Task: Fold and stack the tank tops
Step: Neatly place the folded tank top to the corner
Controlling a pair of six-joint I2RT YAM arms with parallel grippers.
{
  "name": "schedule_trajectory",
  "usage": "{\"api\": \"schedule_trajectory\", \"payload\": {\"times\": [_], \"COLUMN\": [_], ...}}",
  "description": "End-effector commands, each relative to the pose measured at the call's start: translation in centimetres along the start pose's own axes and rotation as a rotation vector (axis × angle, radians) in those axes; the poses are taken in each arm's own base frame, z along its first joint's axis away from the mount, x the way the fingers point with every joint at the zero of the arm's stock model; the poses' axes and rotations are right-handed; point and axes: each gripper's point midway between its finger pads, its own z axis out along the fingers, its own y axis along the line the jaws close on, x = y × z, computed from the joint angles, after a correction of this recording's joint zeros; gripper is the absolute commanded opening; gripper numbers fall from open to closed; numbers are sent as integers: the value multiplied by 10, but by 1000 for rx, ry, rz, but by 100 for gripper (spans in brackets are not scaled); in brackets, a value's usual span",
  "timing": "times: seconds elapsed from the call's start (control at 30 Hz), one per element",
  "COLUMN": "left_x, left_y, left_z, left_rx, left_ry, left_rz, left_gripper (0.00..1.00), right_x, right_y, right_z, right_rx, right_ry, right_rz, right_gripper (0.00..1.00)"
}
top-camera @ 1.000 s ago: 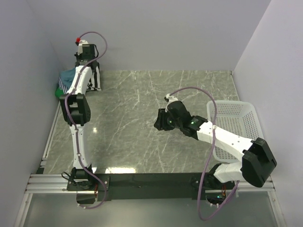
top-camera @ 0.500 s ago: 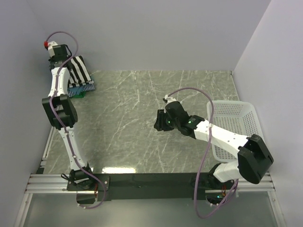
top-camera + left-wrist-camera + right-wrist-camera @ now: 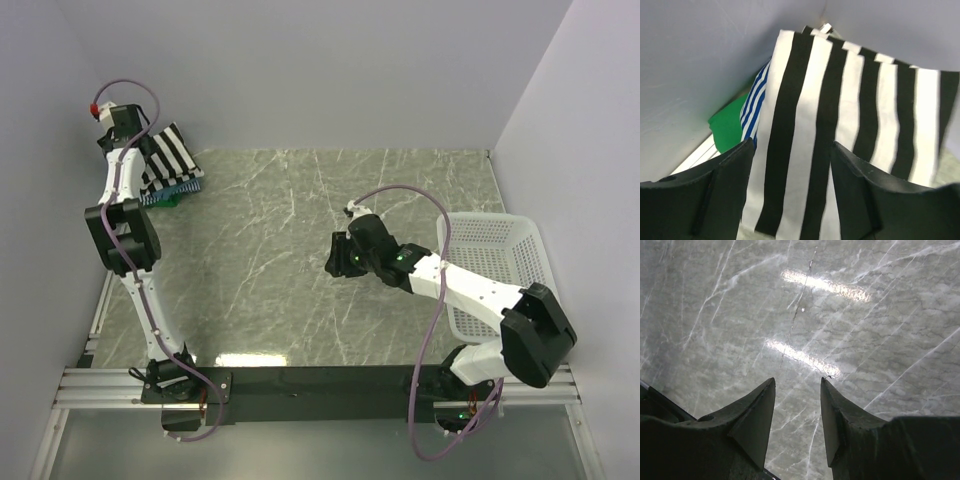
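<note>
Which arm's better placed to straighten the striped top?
Left. The left claw hangs open over the striped top in the far-left corner; the right claw is open over the table, mid-workspace.

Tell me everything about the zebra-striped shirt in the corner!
The striped top is soft cloth with bold black and white bands. It looks folded and lies fairly flat on top of a pile at the far left corner of the table. Under it, a blue-white top and a green one peek out on one side. The left end effector hovers at its near edge, jaws open, holding nothing.
</note>
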Motion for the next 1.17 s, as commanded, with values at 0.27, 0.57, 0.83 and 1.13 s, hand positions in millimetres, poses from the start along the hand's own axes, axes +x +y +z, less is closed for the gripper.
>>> {"api": "schedule_trajectory", "payload": {"times": [0.27, 0.57, 0.83, 1.13], "left_x": [-71, 114, 277, 290], "left_y": [-69, -156, -126, -109], "left_z": [-171, -346, -470, -496], "left_rx": [279, 618, 797, 907], "left_ry": [-155, 1, 126, 184], "left_rz": [-130, 20, 284, 265], "left_gripper": [69, 69, 69, 69], "right_x": [-54, -76, -56, -46], "right_y": [9, -5, -38, -61], "right_z": [-40, -93, -113, -122], "right_rx": [-2, 28, 105, 172], "right_ry": [-202, -324, -385, -440], "right_rz": [6, 40, 110, 132], "right_gripper": [54, 71, 83, 86]}}
